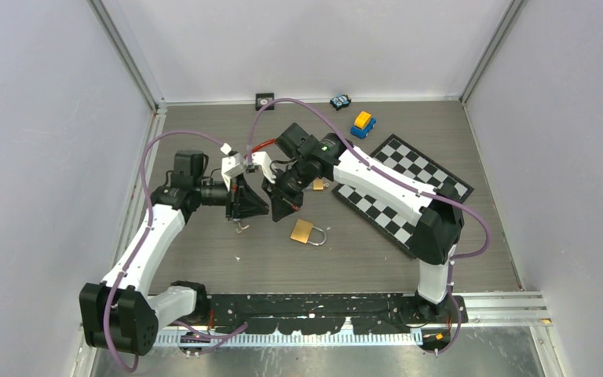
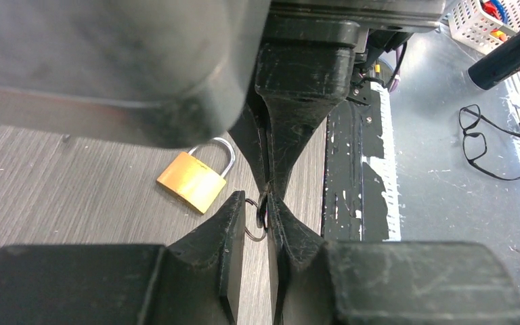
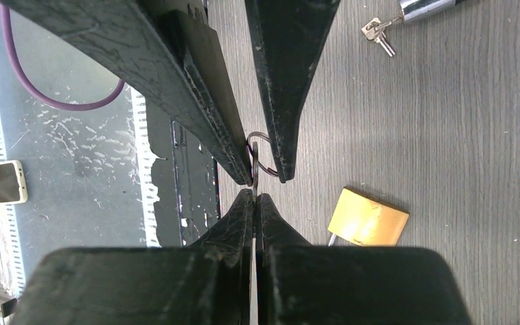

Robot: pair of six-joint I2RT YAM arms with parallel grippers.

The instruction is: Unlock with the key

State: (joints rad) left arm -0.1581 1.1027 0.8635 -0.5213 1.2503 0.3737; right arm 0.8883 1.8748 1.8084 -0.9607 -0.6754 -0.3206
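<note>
Key handover, mid-air: R fingers (image 3: 244,218) are clamped shut on the key (image 2: 265,203). L fingers (image 2: 230,223) stand narrowly apart around its ring (image 2: 250,237) (no grip yet). Close L fully before R lets go — padlock (image 1: 308,232) lies on the tabletop (image 1: 377,259) below.

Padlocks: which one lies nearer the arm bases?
The larger brass padlock, lying in the open; the smaller padlock sits half hidden under the right arm.
</note>
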